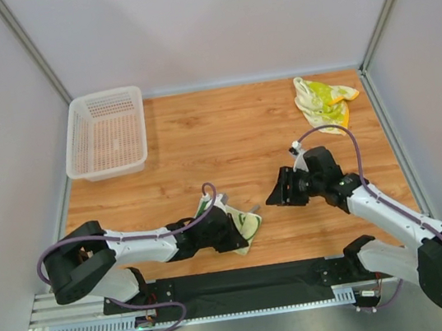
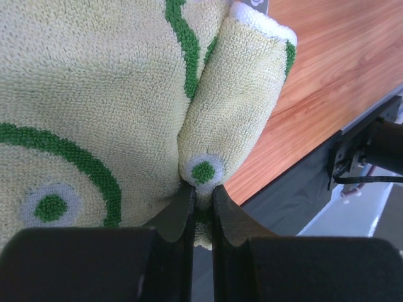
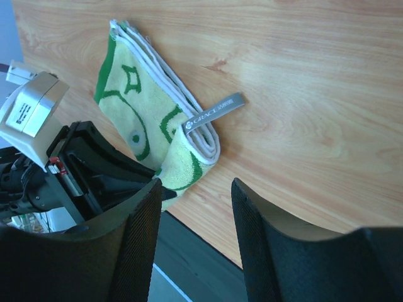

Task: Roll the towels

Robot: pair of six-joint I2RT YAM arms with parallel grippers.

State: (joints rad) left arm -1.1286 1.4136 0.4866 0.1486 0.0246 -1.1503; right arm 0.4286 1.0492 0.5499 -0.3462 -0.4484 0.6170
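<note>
The cream towel with dark green lines lies folded near the table's front edge. It also shows in the left wrist view and the right wrist view, with a grey label tab. My left gripper is shut on the towel's near edge, with cloth pinched between the jaws. My right gripper is open and empty, held above the wood to the right of this towel. The second towel, cream with yellow-green blotches and an orange edge, lies crumpled at the back right.
A white plastic mesh basket stands at the back left corner. The black rail runs along the table's front edge just below the held towel. Grey walls close in the sides and back.
</note>
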